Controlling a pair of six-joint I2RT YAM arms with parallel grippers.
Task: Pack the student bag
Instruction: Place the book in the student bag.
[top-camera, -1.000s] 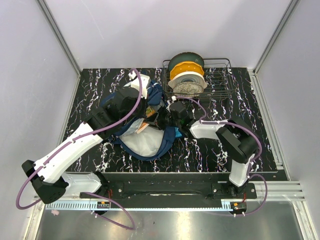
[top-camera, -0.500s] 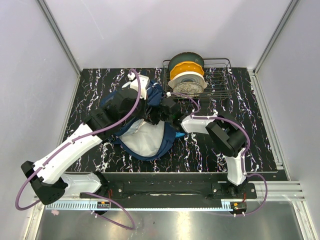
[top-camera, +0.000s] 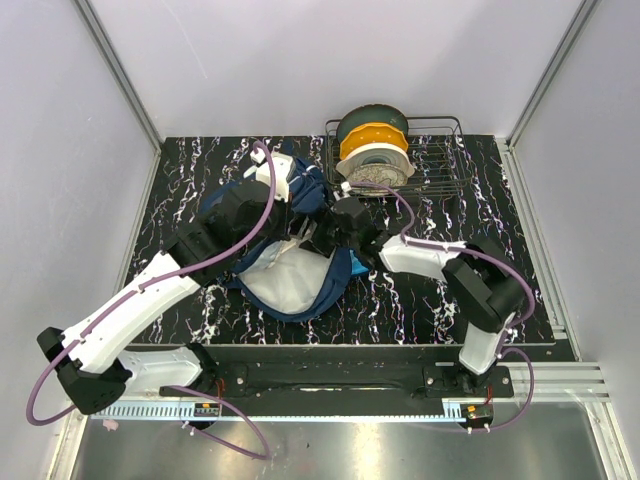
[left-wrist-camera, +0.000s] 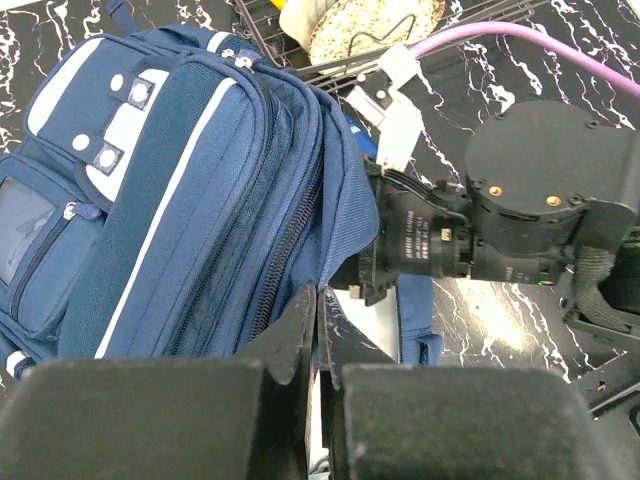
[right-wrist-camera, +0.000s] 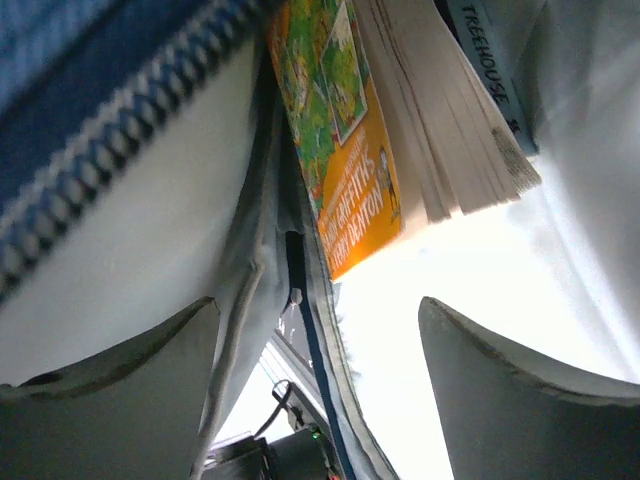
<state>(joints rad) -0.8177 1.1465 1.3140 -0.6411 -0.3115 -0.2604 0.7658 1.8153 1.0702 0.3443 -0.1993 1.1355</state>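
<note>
Student bag (top-camera: 292, 282): a large navy backpack lying on the black marbled table (top-camera: 190, 175), just beside the wire rack (top-camera: 447, 160), to its left and nearer the arm bases. Its main compartment gapes, with pale grey lining showing at the end farthest from the rack.
Wire rack: holds dishes stood on edge, one each in green, orange and white.
Left gripper (left-wrist-camera: 318, 300): at the bag's open edge, left of the rack. Its jaws are drawn almost together, pinching the rim of the navy flap beside the zip.
Right gripper (right-wrist-camera: 318, 312): reaches from the rack side into the bag's mouth. Its fingers are spread wide and grip nothing, with lining on both sides of them.
Books: inside the bag, ahead of the right gripper. An orange-and-green covered book (right-wrist-camera: 352, 185) lies against a thicker one (right-wrist-camera: 440, 120) with white page edges, and a spine beyond reads TREEHOUSE.
</note>
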